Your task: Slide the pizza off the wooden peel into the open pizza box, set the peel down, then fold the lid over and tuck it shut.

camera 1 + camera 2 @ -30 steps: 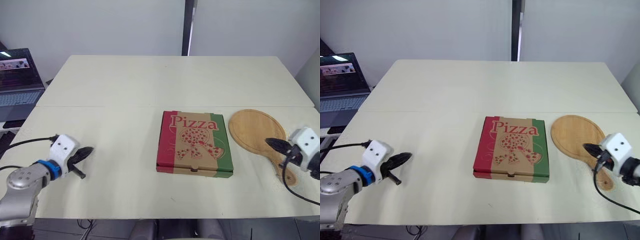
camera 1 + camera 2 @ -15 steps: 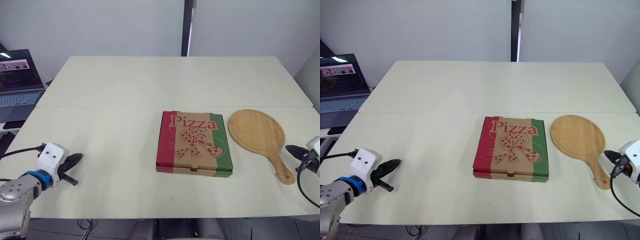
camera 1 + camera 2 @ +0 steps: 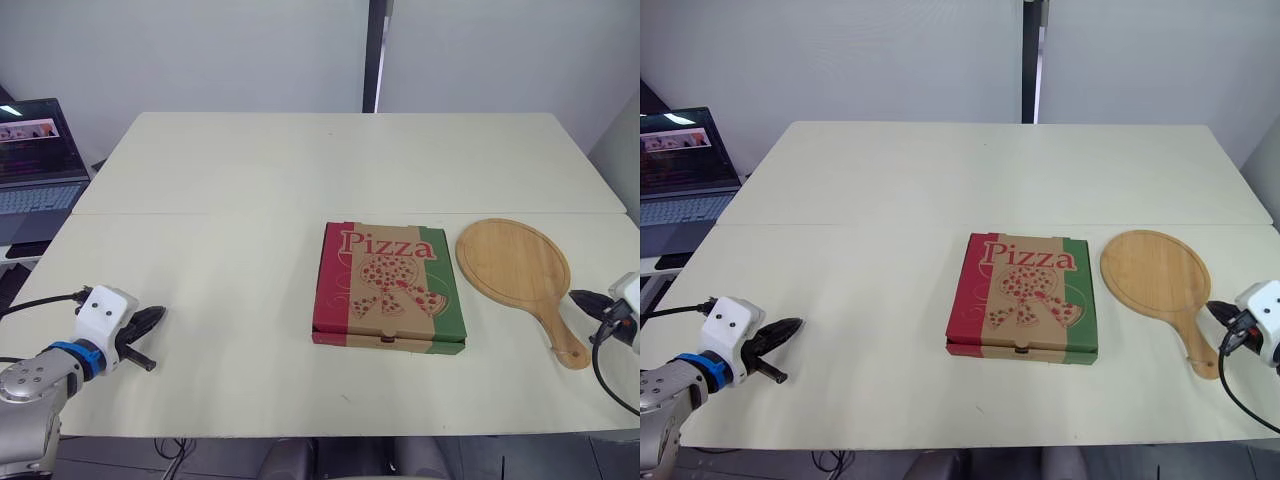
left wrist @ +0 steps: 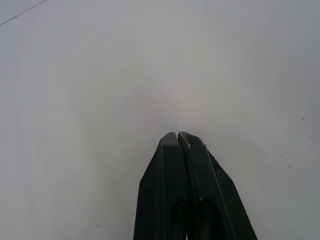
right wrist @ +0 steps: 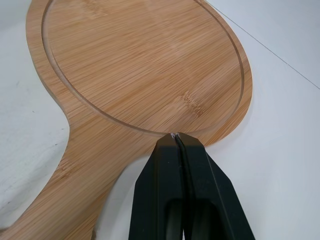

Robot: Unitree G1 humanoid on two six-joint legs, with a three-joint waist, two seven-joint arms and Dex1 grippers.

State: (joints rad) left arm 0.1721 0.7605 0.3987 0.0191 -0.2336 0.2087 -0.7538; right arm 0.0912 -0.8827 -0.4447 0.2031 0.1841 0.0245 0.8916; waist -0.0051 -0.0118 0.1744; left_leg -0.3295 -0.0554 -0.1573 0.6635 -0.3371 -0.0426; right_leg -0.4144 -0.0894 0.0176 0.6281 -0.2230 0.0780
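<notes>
The left tool [image 3: 158,313] and right tool [image 3: 575,295] are each pressed together, empty, with the closed pizza box [image 3: 390,287] on the table [image 3: 250,180] between them and the wooden peel [image 3: 513,265] just beside the right tool's tips.

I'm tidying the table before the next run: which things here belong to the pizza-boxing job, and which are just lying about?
Part of the job:
closed pizza box
bare wooden peel, lying flat to its right

Lying about:
open laptop, past the table's left edge
</notes>
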